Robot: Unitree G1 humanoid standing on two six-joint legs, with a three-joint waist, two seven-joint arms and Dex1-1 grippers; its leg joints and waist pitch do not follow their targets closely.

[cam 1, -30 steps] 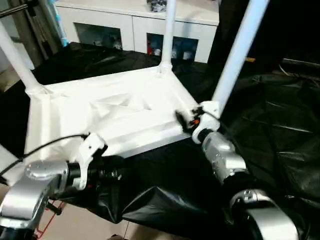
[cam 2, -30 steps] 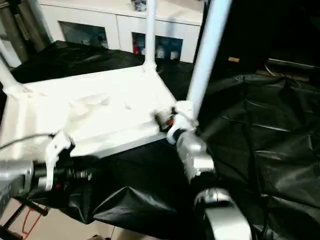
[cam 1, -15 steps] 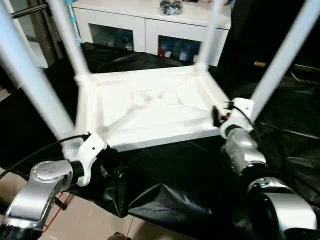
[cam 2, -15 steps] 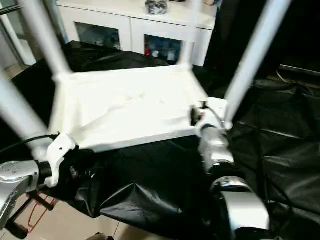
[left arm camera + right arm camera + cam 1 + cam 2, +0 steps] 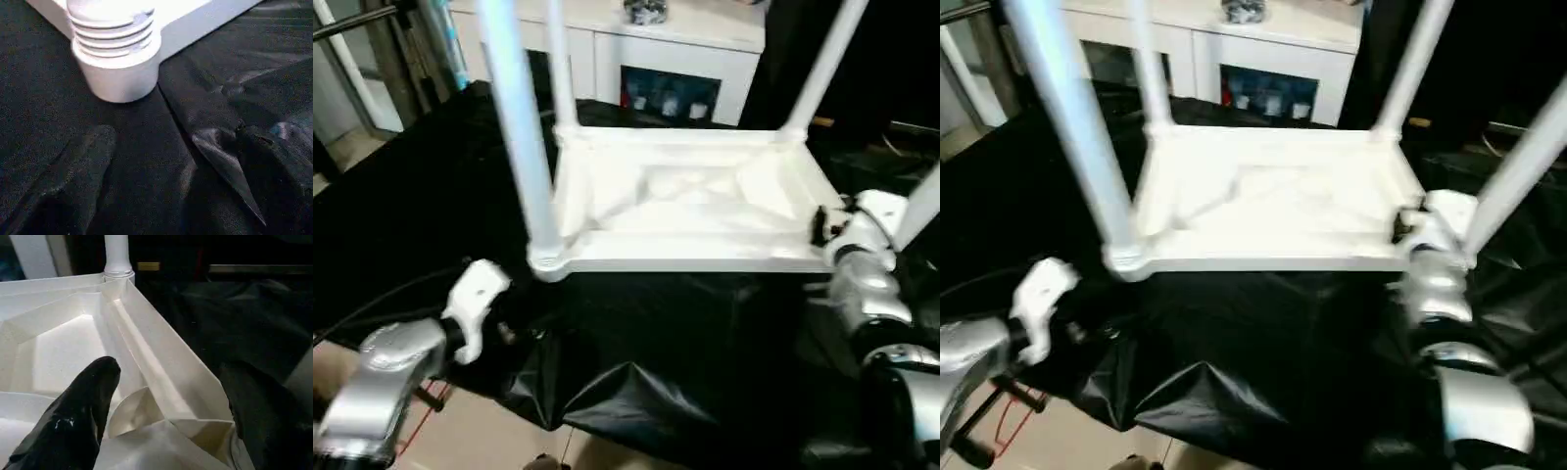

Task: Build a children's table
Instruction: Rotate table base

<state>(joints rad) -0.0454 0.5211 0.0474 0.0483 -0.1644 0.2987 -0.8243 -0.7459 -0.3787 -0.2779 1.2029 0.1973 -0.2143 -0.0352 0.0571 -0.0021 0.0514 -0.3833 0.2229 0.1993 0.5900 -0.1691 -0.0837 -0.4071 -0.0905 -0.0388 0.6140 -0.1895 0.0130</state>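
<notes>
**Upturned table, legs in the air, ready to be handled by its corners**

Nearest to me, the left gripper [image 5: 499,328] hangs low over the black sheet [image 5: 685,362], just short of the near-left corner socket [image 5: 116,58]; its two black fingers [image 5: 73,171] are spread and hold nothing. The sheet is thin, glossy plastic, creased and puckered, and I judge it slippery underfoot for anything dragged across it.

On it lies the children's table [image 5: 690,201], upside down, in the middle of the covered work surface. It is all white moulded plastic, matte and slightly grainy, with a ribbed underside of shallow diagonal webs and a raised rim. By the look of those thin walls it should be light and fairly stiff, though the rim may flex if squeezed hard. The socket is a stout round collar with ridged rings, the sturdiest place to take hold; the smooth tapered leg [image 5: 519,127] rising from it offers leverage but little grip.

At the near-right corner the right gripper [image 5: 166,431] straddles the rim, jaws half open with one finger inside the underside and one outside, pinching it. The other legs stand at their corners.

Beyond stands a white cabinet [image 5: 646,49] with glass doors.
</notes>
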